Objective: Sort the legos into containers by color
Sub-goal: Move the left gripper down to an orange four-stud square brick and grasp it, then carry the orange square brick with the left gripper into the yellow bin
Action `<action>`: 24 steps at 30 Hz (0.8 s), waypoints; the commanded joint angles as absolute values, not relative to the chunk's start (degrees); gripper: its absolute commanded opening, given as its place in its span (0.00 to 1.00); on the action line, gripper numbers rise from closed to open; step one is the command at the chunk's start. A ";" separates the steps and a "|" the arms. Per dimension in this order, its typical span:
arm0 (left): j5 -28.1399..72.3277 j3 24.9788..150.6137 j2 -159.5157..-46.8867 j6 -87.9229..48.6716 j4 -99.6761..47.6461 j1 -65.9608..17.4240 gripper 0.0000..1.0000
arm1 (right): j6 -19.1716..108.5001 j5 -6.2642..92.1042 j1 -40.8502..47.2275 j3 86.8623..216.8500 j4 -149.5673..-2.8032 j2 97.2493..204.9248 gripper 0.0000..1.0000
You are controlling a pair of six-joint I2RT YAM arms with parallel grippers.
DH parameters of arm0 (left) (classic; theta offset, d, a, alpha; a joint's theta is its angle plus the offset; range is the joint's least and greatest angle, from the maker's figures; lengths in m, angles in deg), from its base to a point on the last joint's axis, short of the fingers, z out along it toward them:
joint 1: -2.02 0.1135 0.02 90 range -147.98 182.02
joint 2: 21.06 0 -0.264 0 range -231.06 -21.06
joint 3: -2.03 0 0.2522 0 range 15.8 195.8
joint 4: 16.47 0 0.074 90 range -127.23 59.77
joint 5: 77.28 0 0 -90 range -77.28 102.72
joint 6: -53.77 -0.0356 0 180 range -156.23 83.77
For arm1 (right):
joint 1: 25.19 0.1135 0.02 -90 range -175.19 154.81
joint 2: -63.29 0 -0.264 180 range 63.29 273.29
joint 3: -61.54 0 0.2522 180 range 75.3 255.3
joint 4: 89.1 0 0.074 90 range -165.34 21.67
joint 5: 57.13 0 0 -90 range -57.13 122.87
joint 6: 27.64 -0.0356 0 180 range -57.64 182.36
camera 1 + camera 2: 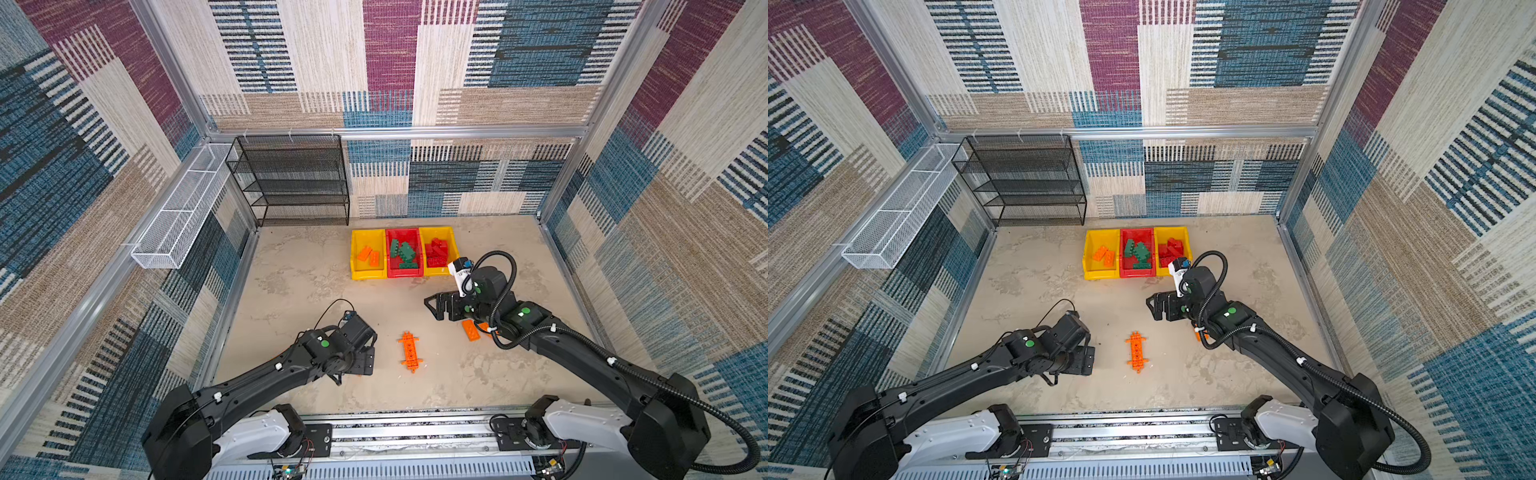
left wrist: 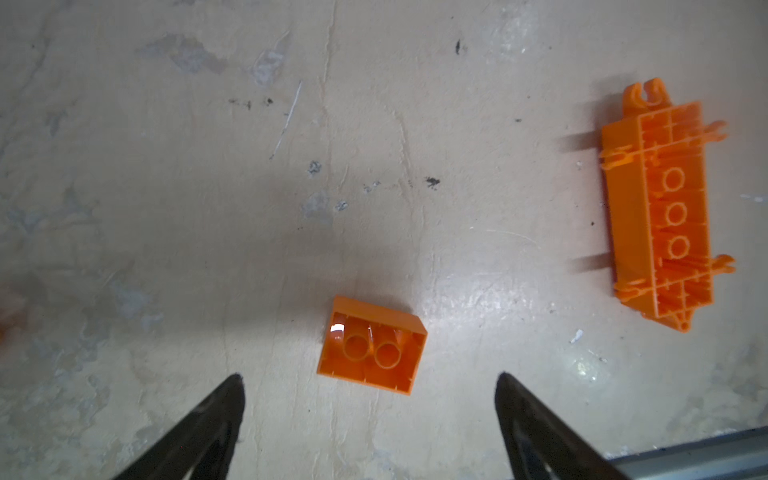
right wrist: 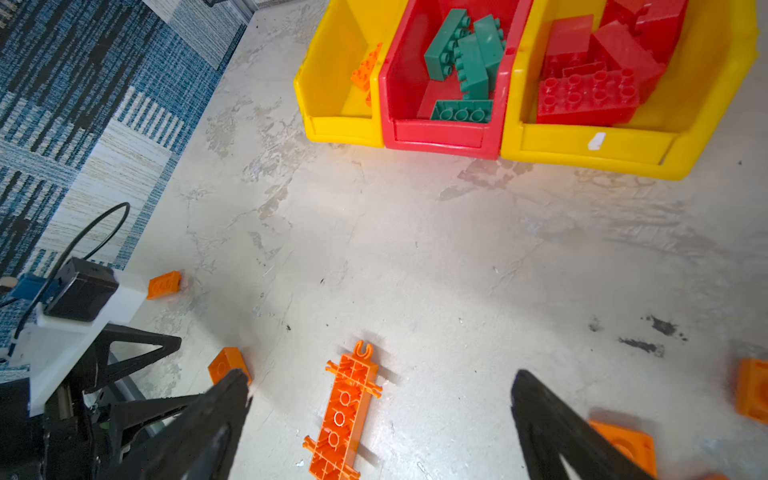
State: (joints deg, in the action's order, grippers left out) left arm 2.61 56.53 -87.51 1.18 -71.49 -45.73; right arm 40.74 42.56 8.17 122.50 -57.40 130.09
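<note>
My left gripper (image 2: 370, 375) hangs low over the near tabletop (image 1: 311, 291), jaws spread wide and empty. A small orange brick (image 2: 372, 345) lies hollow side up just off my fingertips, not touching them. At three o'clock from it, apart, lies the long orange plate (image 1: 410, 351), underside up. At the plate's one o'clock my right gripper (image 3: 380, 373) hovers, jaws wide with nothing in them. Another orange brick (image 1: 471, 330) lies by that arm. Far back at twelve o'clock three bins stand side by side: the left yellow bin (image 1: 368, 273) holding orange bricks (image 1: 369, 255), the red bin (image 1: 405, 272) green bricks (image 1: 403, 251), the right yellow bin (image 1: 434, 270) red bricks (image 1: 436, 251).
</note>
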 commanded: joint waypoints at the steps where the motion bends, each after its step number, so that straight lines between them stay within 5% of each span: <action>1: 3.39 57.23 -90.12 -2.55 -70.23 -45.72 0.95 | 39.95 41.16 8.16 121.94 -57.25 129.11 1.00; 8: 4.55 55.32 -93.58 -3.27 -67.05 -45.78 0.92 | 40.47 40.77 8.20 121.45 -56.88 128.02 1.00; 24: 5.05 54.57 -100.75 -1.36 -63.95 -45.72 0.59 | 40.82 40.03 8.20 120.03 -55.97 125.19 1.00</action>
